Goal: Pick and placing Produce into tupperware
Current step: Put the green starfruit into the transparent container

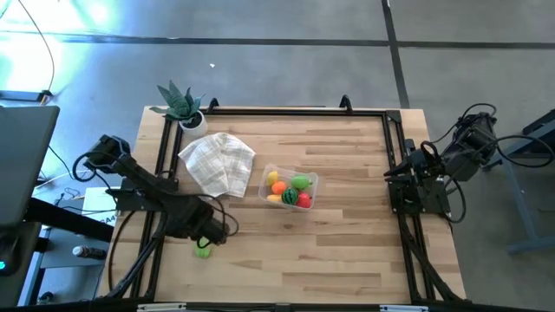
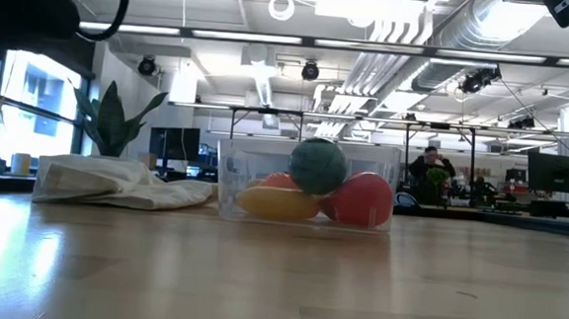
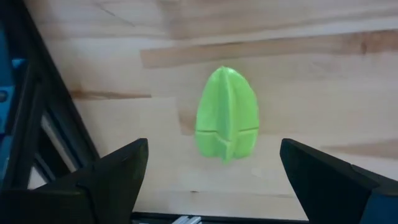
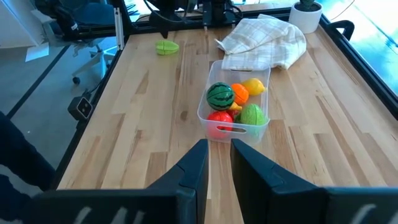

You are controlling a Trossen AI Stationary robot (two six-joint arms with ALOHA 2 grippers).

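A light green ribbed toy fruit (image 3: 227, 115) lies on its side on the wooden table near the left edge (image 1: 202, 252). My left gripper (image 3: 212, 163) hangs above it, pointing down and open, one finger on either side and clear of it (image 1: 208, 237). The clear tupperware (image 1: 290, 187) stands mid-table and holds several toy fruits, among them a watermelon (image 4: 220, 95) and a red one (image 4: 219, 119). My right gripper (image 4: 217, 158) waits at the right edge, slightly open and empty.
A crumpled white checked cloth (image 1: 218, 162) lies just left of the tupperware. A small potted plant (image 1: 182, 107) stands at the far left corner. A black frame rail (image 1: 163, 165) runs along the table's edges. Bare wood stretches across the near half (image 1: 329, 260).
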